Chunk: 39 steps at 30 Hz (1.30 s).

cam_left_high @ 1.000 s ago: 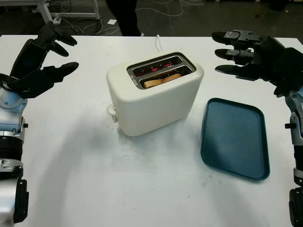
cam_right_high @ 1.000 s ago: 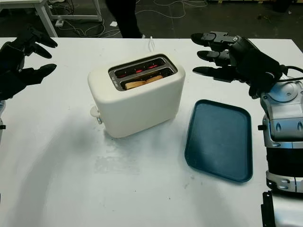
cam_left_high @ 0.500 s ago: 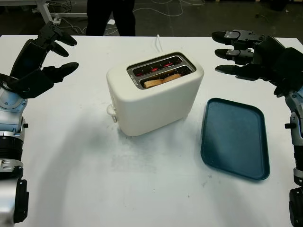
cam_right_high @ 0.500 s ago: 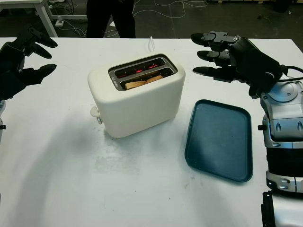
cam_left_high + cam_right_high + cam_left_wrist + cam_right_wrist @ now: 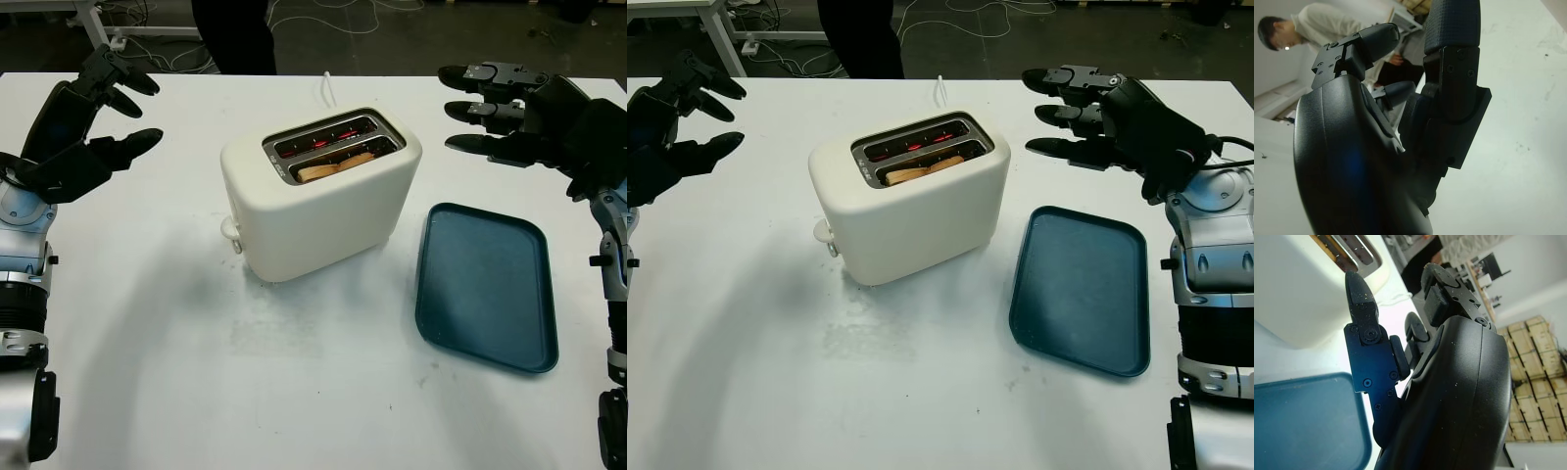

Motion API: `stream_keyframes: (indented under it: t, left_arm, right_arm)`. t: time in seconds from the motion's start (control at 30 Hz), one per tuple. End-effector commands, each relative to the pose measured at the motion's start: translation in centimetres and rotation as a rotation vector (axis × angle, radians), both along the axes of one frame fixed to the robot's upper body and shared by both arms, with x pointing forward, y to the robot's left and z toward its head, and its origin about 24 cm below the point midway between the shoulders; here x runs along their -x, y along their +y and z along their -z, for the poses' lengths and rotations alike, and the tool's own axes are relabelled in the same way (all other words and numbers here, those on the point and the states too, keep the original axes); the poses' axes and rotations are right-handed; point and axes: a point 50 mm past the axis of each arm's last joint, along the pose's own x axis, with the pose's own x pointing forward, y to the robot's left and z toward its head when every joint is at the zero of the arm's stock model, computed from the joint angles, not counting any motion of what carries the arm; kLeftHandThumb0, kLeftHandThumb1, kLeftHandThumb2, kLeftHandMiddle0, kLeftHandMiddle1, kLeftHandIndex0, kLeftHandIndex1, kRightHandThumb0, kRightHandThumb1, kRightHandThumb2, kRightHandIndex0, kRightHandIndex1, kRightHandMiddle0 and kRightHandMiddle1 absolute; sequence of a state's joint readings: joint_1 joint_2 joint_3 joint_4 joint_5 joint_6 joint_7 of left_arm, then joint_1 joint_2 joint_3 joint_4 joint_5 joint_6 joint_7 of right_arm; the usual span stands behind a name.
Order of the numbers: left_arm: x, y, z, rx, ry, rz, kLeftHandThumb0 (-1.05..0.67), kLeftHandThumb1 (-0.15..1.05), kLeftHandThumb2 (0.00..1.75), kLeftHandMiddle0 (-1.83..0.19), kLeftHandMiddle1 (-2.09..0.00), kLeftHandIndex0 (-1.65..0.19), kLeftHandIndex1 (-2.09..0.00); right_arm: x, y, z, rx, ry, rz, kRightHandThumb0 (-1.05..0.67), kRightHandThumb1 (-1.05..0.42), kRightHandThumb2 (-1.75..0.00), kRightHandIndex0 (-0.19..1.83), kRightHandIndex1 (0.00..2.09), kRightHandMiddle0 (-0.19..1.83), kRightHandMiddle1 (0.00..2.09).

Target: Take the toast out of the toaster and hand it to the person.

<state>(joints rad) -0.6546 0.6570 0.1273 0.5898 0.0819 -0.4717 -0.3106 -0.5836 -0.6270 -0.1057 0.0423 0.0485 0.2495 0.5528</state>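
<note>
No text, label, brand, number or sign can be read anywhere. The cream-coloured, rounded plastic toaster (image 5: 318, 201) shows small dark marks along the metal rim beside its slots, but they are too small to make out. The dark teal rectangular plastic tray (image 5: 488, 284) carries no writing, and neither does the white table (image 5: 294, 382). The black shells of the left hand (image 5: 83, 127) and the right hand (image 5: 519, 122) bear no legible markings.
</note>
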Motion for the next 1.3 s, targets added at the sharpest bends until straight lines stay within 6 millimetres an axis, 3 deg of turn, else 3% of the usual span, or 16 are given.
stream_keyframes:
  t: [0.0, 1.27]
  left_arm:
    - [0.0, -0.12, -0.37, 0.007, -0.006, 0.002, -1.05, 0.92, 0.41, 0.0, -1.65, 0.0, -1.49]
    - [0.08, -0.06, -0.3, -0.001, -0.02, 0.004, -1.05, 0.92, 0.41, 0.0, -1.63, 0.0, -1.47]
  right_arm:
    - [-0.04, 0.17, -0.37, 0.005, -0.016, -0.014, -0.48, -0.9, 0.0, 0.45, 0.0, 0.43, 0.0]
    - [-0.02, 0.17, -0.22, 0.008, -0.02, -0.015, -0.49, -0.91, 0.0, 0.47, 0.01, 0.45, 0.01]
